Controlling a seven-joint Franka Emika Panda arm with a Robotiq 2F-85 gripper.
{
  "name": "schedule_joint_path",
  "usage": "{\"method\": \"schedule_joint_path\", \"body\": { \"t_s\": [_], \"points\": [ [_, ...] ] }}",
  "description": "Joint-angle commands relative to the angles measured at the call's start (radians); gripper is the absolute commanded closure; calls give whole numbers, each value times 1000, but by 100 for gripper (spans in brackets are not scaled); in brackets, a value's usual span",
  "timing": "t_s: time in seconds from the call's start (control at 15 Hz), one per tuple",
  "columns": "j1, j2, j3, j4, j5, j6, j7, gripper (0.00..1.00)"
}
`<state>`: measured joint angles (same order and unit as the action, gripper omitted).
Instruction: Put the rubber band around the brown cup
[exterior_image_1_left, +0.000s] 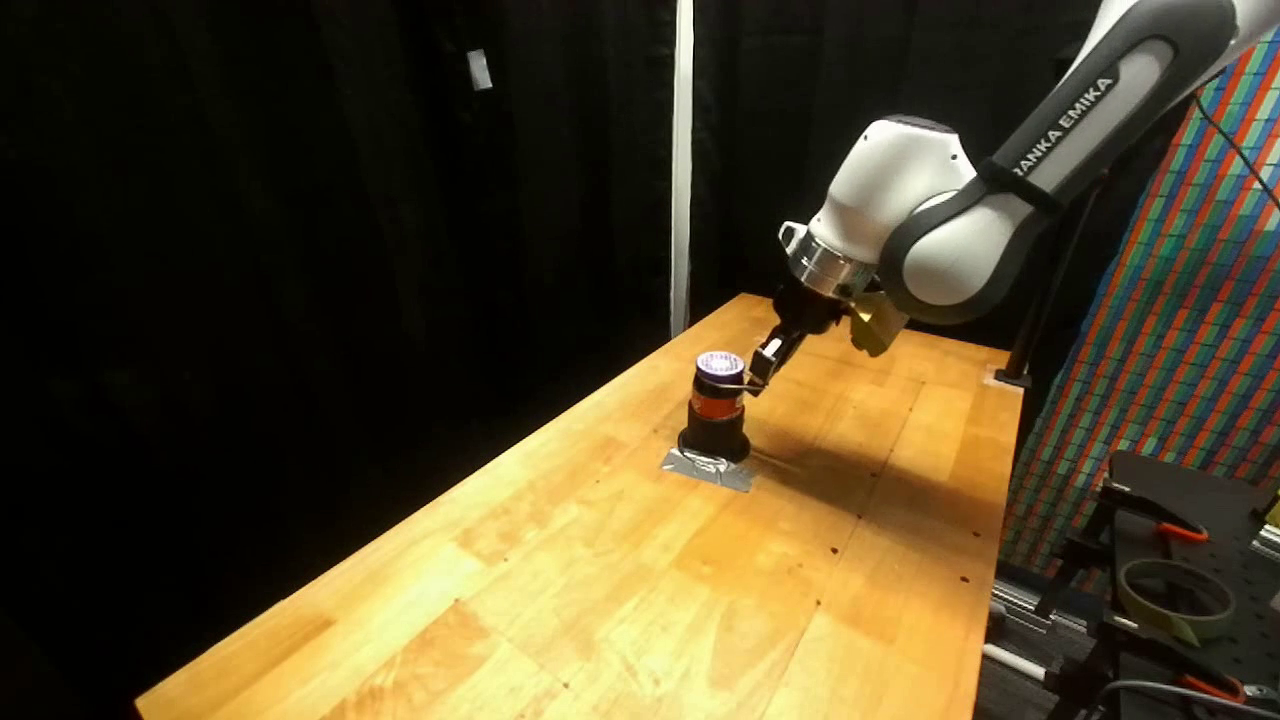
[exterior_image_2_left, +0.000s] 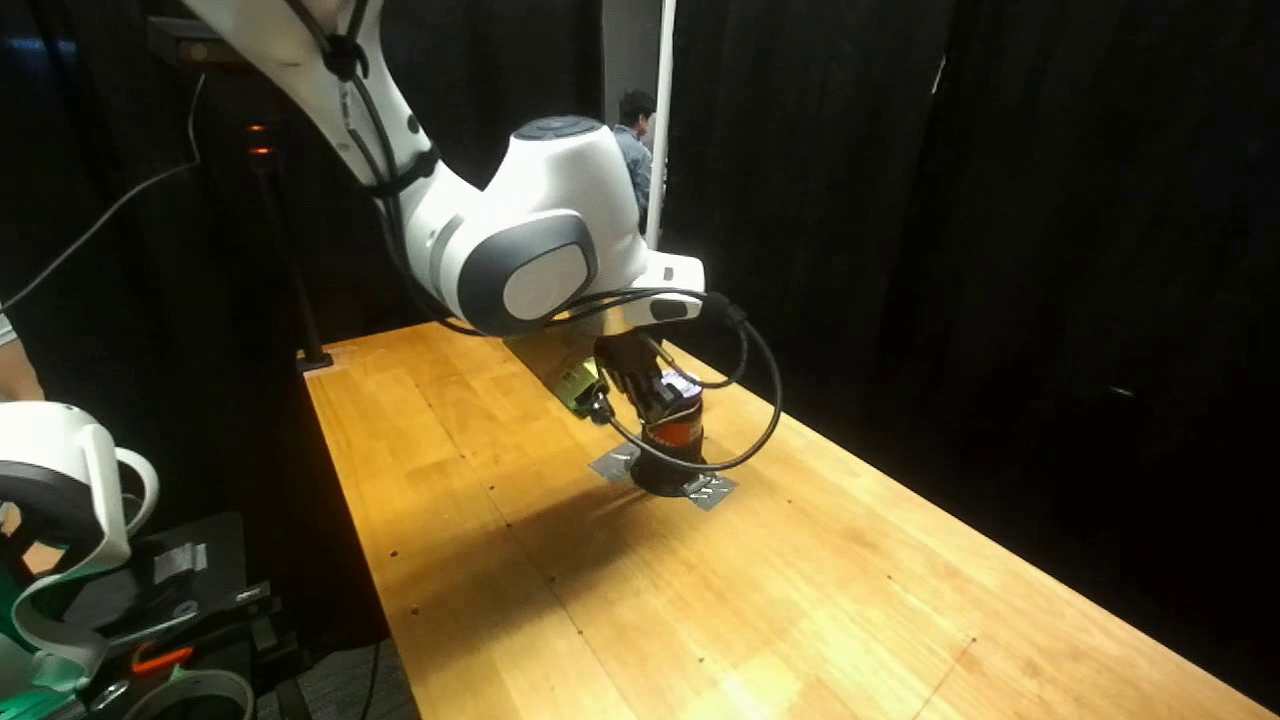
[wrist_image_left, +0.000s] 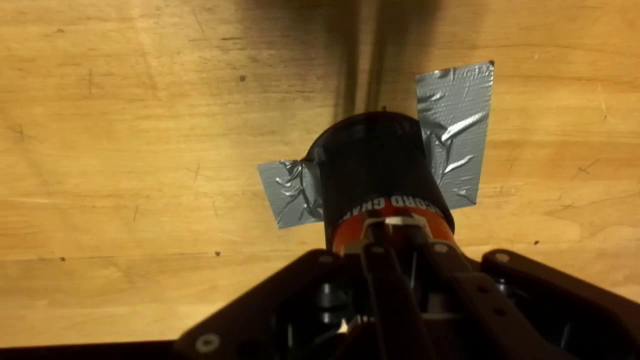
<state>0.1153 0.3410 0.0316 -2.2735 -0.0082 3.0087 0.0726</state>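
The brown cup (exterior_image_1_left: 716, 436) stands upright on the wooden table, dark with an orange-red stripe and a purple-white top. It also shows in an exterior view (exterior_image_2_left: 672, 434) and in the wrist view (wrist_image_left: 375, 155). The rubber band (exterior_image_1_left: 730, 386) is a thin pale line across the cup's upper part, reaching to the fingertips. In the wrist view the pale band (wrist_image_left: 400, 220) bends around the fingertips and runs off to both sides. My gripper (wrist_image_left: 395, 232) has its fingers close together on the band, beside the cup's upper part. The far side of the band is hidden.
Grey tape pieces (wrist_image_left: 455, 135) lie at both sides of the cup's base on the table (exterior_image_1_left: 620, 580). A black cable loop (exterior_image_2_left: 772, 400) hangs from the arm in front of the cup. A dark side cart (exterior_image_1_left: 1180, 500) holds a tape roll (exterior_image_1_left: 1130, 600).
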Motion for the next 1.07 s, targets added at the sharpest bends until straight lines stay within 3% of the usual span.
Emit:
{"method": "schedule_joint_path", "body": {
  "t_s": [0.0, 0.2, 0.4, 0.67, 0.93, 1.0],
  "points": [
    [151, -46, -176, -144, -86, 269, 128, 100],
    [320, -7, -355, -192, -12, 444, 110, 100],
    [414, 9, -415, -241, 76, 551, 87, 100],
    [443, 15, -382, -279, 99, 635, 110, 100],
    [484, 46, -391, -291, 161, 757, 109, 100],
    [380, 45, -263, -288, 251, 796, 18, 100]
  ]
}}
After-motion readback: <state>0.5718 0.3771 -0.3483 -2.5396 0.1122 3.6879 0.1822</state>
